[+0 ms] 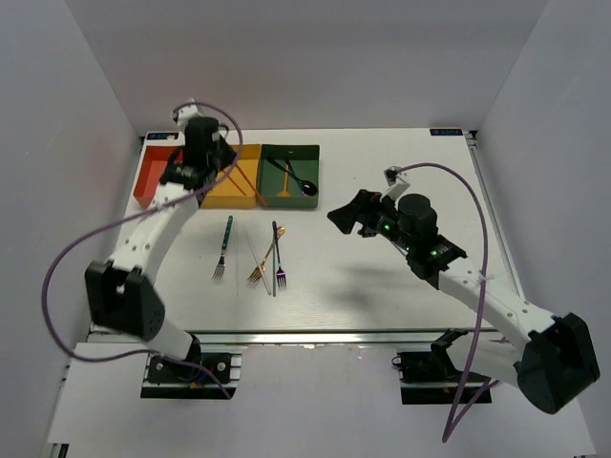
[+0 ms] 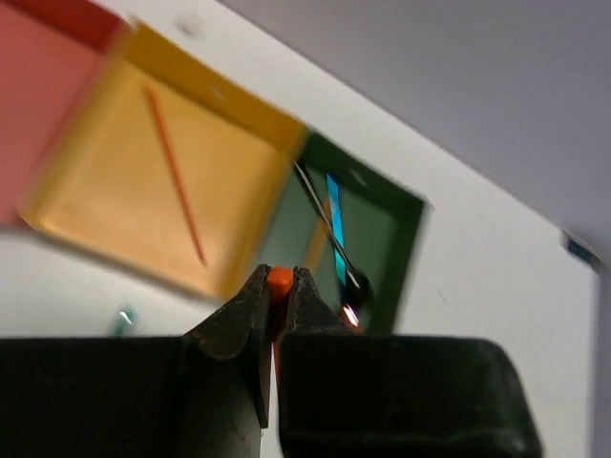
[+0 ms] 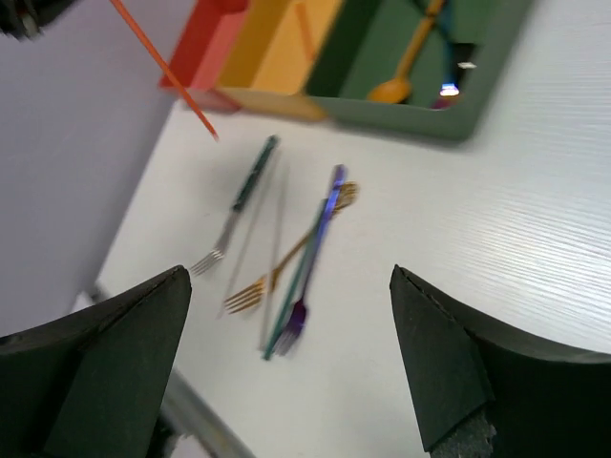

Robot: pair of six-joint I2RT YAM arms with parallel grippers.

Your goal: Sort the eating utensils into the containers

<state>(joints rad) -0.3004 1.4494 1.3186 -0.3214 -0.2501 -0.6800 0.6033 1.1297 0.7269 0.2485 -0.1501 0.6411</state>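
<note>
Orange chopstick [image 3: 162, 68] is pinched by its end in the left gripper [image 2: 277, 280], jaws clamped on it, above the yellow tray [image 2: 95, 191] holding a second chopstick [image 2: 176, 181]. It looks light, stiff and slick, so a mid-shaft hold would swing less. The right gripper [image 3: 288, 286] gapes wide to the right of the forks [image 3: 246, 294] on the surface [image 3: 496, 239].

white arms [image 1: 153, 229], black joints [image 1: 122, 298], purple cables [image 1: 484, 250]

left arm [image 1: 158, 215] blocking yellow tray [image 1: 246, 181], 3 forks [image 1: 256, 274] clustered mid-table, open tabletop [image 1: 382, 286] rightward
</note>
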